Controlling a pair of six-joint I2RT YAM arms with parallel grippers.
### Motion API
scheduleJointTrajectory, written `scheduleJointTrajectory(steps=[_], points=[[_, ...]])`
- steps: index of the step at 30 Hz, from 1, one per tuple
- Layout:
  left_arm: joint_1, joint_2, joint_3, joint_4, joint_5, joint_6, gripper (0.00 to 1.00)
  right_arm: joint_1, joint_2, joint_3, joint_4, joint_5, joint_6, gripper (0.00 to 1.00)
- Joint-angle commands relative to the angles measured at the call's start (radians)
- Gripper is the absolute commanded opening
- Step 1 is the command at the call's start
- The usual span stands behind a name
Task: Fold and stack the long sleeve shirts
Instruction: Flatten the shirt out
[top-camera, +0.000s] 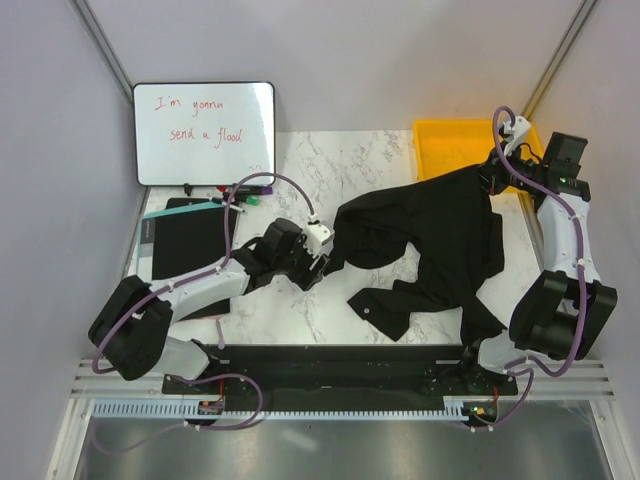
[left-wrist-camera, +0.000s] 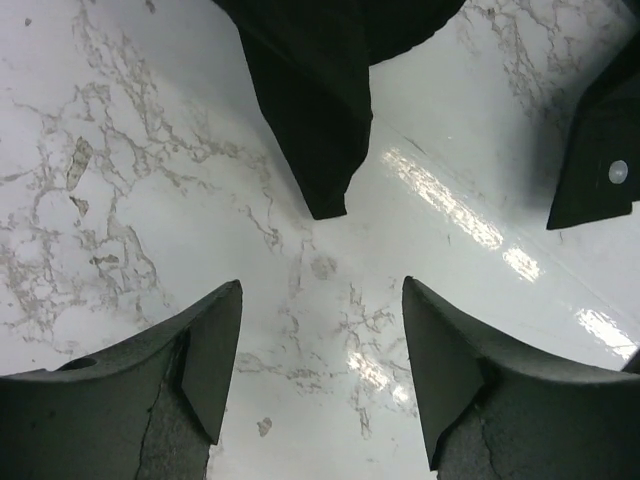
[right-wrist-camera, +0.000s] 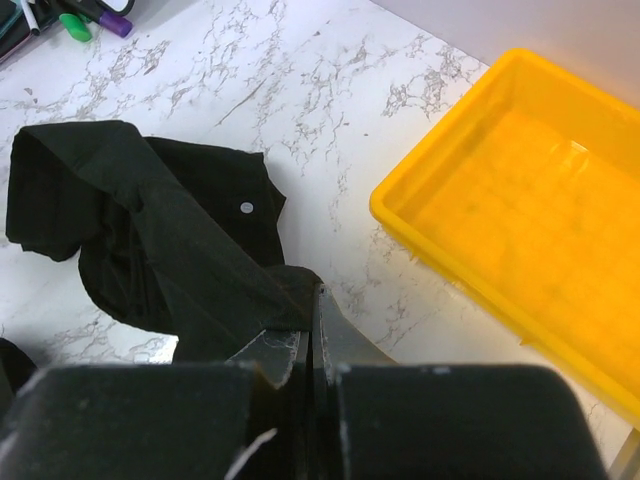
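Black long sleeve shirt (top-camera: 440, 240) is lying crumpled on the right half of the marble table (top-camera: 290, 320), beside a yellow bin (top-camera: 455, 145). Right end effector (right-wrist-camera: 312, 300) is pinching a fold of it, fingers closed. Left end effector (left-wrist-camera: 320, 340) is hovering wide apart and empty, just short of the cloth.

The table (top-camera: 380, 160) has a white marble-patterned top with grey veins. A black shirt (top-camera: 440, 230) lies crumpled across its right half, one sleeve reaching left toward the middle and another trailing to the near edge. A yellow bin (top-camera: 450, 150) sits at the far right corner, just beside the shirt's far end. At the far left a whiteboard (top-camera: 205, 133) with red handwriting stands upright. Markers (top-camera: 245, 192) lie just in front of it, and a flat black board (top-camera: 190, 240) lies nearer on the left.
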Motion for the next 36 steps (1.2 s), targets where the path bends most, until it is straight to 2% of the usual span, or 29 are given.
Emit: scheduleJointTrajectory(steps=[1, 6, 8, 12, 18, 22, 25, 30, 36], points=[[-0.040, 0.022, -0.029, 0.278, -0.067, 0.097, 0.70, -0.001, -0.033, 0.016, 0.043, -0.031, 0.032, 0.00], [-0.120, 0.099, -0.049, 0.387, -0.122, 0.197, 0.64, -0.001, -0.027, 0.015, 0.043, -0.020, 0.040, 0.00], [-0.138, 0.136, -0.036, 0.398, -0.140, 0.221, 0.58, -0.002, -0.029, 0.015, 0.045, -0.014, 0.042, 0.00], [-0.140, 0.223, 0.009, 0.404, -0.240, 0.229, 0.50, -0.001, -0.032, 0.015, 0.045, -0.013, 0.043, 0.00], [-0.121, 0.248, 0.018, 0.450, -0.294, 0.226, 0.40, -0.001, -0.032, 0.021, 0.043, -0.008, 0.043, 0.00], [-0.043, 0.224, 0.072, 0.382, -0.269, 0.214, 0.02, -0.001, -0.041, 0.036, 0.046, -0.013, 0.075, 0.00], [0.039, 0.144, 0.136, 0.253, -0.230, 0.198, 0.02, -0.005, -0.058, 0.071, 0.069, -0.011, 0.115, 0.00], [0.198, -0.025, 0.295, -0.001, -0.147, 0.194, 0.02, -0.019, -0.136, 0.123, 0.221, 0.021, 0.345, 0.00], [0.268, -0.163, 0.540, -0.217, -0.217, 0.330, 0.02, -0.035, -0.217, 0.232, 0.354, 0.122, 0.499, 0.00]])
